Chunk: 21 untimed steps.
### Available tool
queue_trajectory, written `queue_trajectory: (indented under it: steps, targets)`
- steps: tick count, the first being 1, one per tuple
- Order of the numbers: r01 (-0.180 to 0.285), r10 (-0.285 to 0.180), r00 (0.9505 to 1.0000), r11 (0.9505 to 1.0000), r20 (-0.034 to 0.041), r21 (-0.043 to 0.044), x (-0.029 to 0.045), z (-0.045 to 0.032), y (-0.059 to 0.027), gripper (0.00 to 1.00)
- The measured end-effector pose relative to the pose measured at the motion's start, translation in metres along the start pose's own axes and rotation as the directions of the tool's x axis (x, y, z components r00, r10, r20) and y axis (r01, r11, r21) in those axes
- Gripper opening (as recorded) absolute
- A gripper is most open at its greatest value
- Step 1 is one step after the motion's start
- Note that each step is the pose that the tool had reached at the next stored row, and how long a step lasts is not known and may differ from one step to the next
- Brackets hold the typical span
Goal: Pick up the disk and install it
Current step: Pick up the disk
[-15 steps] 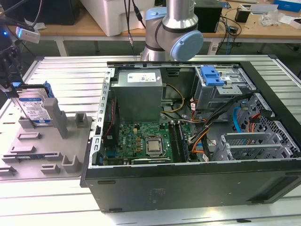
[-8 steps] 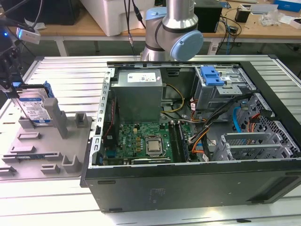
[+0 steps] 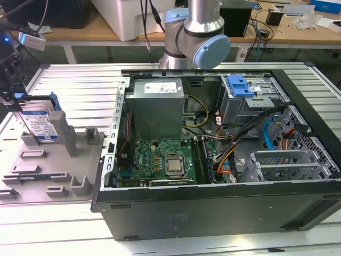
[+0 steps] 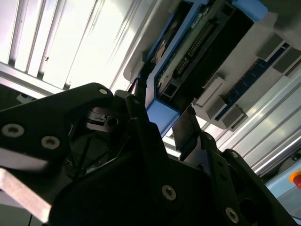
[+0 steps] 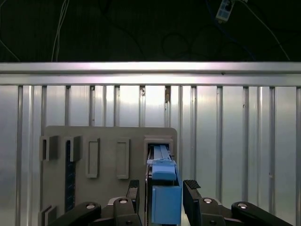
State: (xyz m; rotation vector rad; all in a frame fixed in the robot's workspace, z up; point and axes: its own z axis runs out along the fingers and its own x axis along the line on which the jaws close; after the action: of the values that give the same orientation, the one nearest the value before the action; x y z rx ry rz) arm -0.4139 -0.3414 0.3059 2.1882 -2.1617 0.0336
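The disk (image 3: 41, 124) stands on edge in a slot of the grey fixture plate (image 3: 53, 165) at the exterior view's left. It is silver with a blue-and-white label and sits in a blue carrier. My gripper (image 3: 11, 96) hangs right over its top edge. In the first wrist view the blue carrier end (image 5: 165, 193) sits between my two black fingers (image 5: 134, 190), with a narrow gap showing on each side. The second wrist view shows the same blue end (image 4: 162, 117) between the fingers, and the disk's circuit-board side (image 4: 188, 52) beyond. The gripper is open around it.
An open computer case (image 3: 213, 133) lies on the slatted metal table (image 3: 80, 85), to the exterior view's right of the fixture. Its grey drive cage (image 3: 253, 101) carries a blue latch (image 3: 240, 85). The arm's base (image 3: 197, 32) rises behind the case. Upright grey posts (image 3: 64, 130) stand beside the disk.
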Motion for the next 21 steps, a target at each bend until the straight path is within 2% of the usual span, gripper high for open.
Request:
queue_trajectory:
  steps: [5, 10, 11, 12, 21]
  targets:
    - [0.000, 0.000, 1.0000, 1.0000, 0.0000, 0.0013, -0.0003, 0.0046, 0.0018, 0.49]
    - [0.000, 0.000, 1.0000, 1.0000, 0.0000, 0.0013, -0.0004, 0.0053, 0.0017, 0.49]
    - [0.000, 0.000, 1.0000, 1.0000, 0.0000, 0.0014, -0.0003, 0.0054, 0.0017, 0.48]
    - [0.000, 0.000, 1.0000, 1.0000, 0.0000, 0.0013, -0.0003, 0.0055, 0.0017, 0.41]
    - [0.000, 0.000, 1.0000, 1.0000, 0.0000, 0.0013, -0.0004, 0.0059, 0.0017, 0.41]
